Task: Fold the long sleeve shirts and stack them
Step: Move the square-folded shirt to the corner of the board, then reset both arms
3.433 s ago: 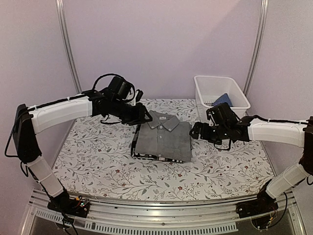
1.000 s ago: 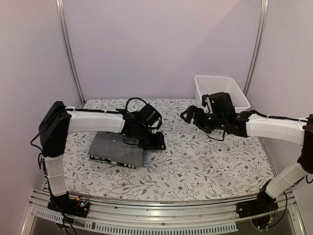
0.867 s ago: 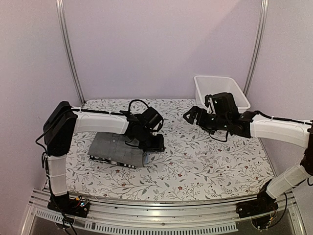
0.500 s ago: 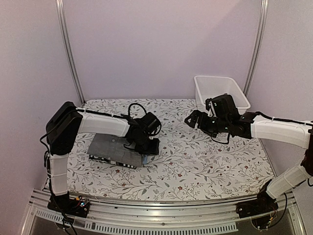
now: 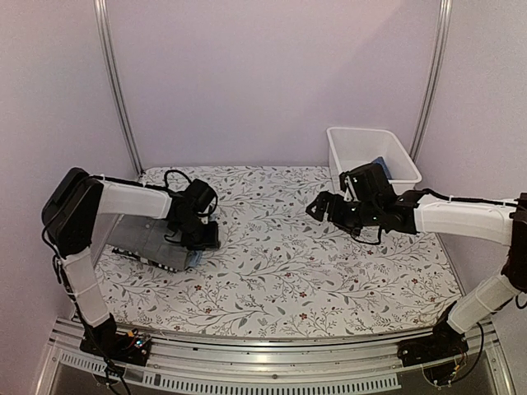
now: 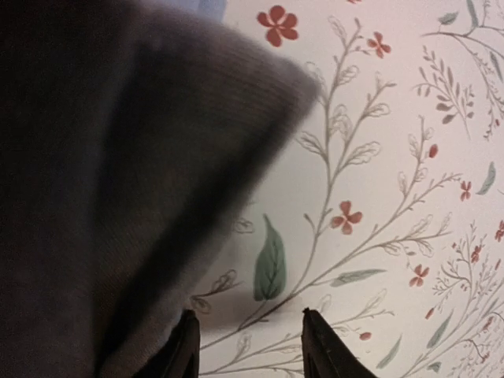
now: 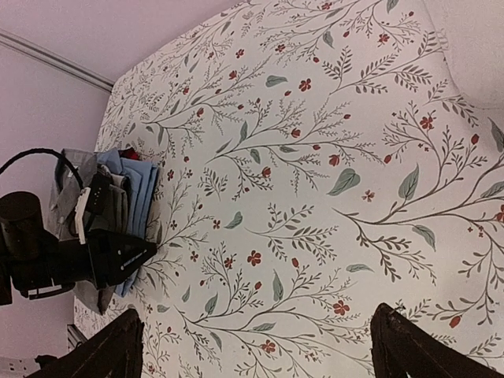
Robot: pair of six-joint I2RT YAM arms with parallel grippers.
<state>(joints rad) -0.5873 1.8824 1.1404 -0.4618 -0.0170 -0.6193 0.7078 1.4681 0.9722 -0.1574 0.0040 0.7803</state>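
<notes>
So the stack of shirts [image 5: 144, 241] is sitting way over at the left side of the surface [image 5: 280, 263]. The folded grey shirt [image 5: 140, 234] is on top, and a pale blue shirt [image 7: 143, 185] pokes its edge out underneath on the right. The left fingers [image 5: 204, 239] are down low, right against the stack's right-hand edge. They're a bit apart with only flowery surface showing between them in the wrist view, so they're not gripping anything. Looks to me like they're there to nudge or square up the pile rather than lift it, parking it out of the middle so there's room to fold the next one. The right fingers [image 5: 316, 209] hang wide apart and empty above the right-middle of the surface. That's a little left and near of the white basket [image 5: 408, 174] at the far right, where a bit of blue cloth [image 5: 380, 163] shows. My guess is that arm's lined up to fetch that next.
</notes>
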